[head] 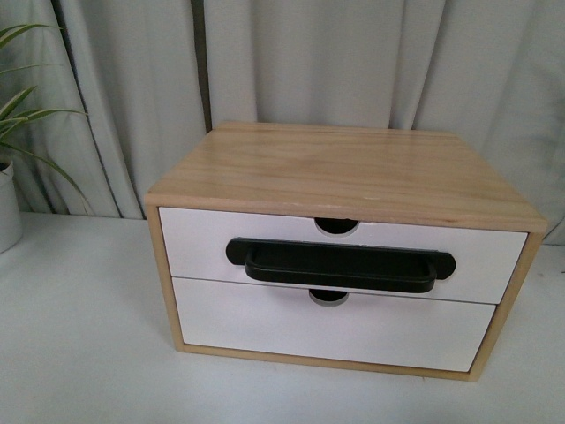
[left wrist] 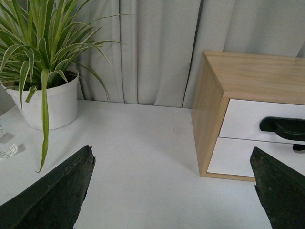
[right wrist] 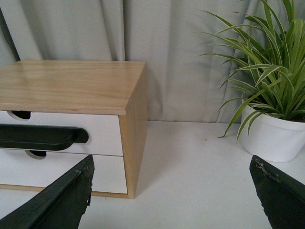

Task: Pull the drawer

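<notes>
**A:** Where is the drawer [head: 199, 243] now?

**B:** It is the upper one in the small wooden chest [head: 353, 168]. The chest stands midway along the white worktop [head: 79, 353], toward the back edge near the curtain [head: 291, 62]. The drawer is fully closed. The lower front [head: 265, 322] has no handle, so it is not that one.

**A:** Where should one take hold?

**B:** At the middle of the long black bar handle [head: 341, 262]. It looks stiff, with a gap behind for a finger. I judge the drawer to be light and shallow. The chest seems light too, so a quick pull may drag it forward.

**A:** And the claws?

**B:** The left gripper [left wrist: 171, 151] and the right gripper [right wrist: 172, 160] are both spread wide and empty. Both are apart from the chest.
</notes>
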